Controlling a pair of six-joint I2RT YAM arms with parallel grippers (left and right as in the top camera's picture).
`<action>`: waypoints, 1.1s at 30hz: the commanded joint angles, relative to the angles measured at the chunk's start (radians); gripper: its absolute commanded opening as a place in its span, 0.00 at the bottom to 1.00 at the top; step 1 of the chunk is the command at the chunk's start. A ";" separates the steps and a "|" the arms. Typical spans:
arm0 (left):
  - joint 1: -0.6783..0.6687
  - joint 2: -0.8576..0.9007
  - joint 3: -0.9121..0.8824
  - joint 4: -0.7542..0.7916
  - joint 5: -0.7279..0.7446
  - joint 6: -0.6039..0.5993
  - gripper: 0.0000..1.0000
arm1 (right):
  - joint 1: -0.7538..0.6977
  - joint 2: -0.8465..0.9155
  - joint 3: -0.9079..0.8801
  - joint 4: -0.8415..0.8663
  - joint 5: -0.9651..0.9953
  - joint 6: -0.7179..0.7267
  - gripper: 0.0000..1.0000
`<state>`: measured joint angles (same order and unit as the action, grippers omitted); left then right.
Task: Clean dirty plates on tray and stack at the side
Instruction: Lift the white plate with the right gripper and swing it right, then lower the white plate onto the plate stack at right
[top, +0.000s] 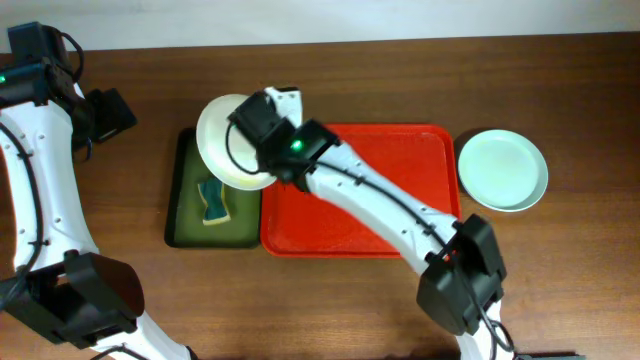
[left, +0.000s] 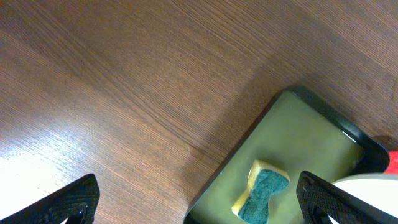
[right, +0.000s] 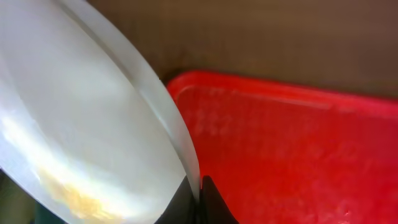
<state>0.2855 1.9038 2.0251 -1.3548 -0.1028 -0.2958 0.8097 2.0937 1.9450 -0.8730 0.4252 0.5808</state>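
My right claw (right: 200, 198) is pinched tight on the rim of the white plate (top: 222, 135), which hangs tilted above the red tray's (top: 400, 200) left edge. A yellow smear (right: 68, 193) shows on the plate's face. My left claw (left: 198, 186) stands wide, gripping nothing, over bare wood well left of the red tray. A dark green tray (top: 185, 200) sits just left of the red tray with a sponge (top: 213, 203) inside. A pale green plate (top: 502, 170) lies just right of the red tray.
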 joint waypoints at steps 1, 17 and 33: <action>0.001 -0.006 -0.002 -0.001 -0.007 -0.010 0.99 | 0.044 -0.010 0.015 0.113 0.333 -0.237 0.04; 0.001 -0.006 -0.002 -0.001 -0.007 -0.010 0.99 | 0.159 -0.012 0.016 1.020 0.739 -1.082 0.04; 0.001 -0.006 -0.002 -0.001 -0.007 -0.010 0.99 | 0.124 -0.010 -0.011 0.255 0.177 -0.308 0.04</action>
<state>0.2855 1.9038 2.0251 -1.3575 -0.1059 -0.2962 0.9573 2.0956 1.9568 -0.5640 0.9028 0.0177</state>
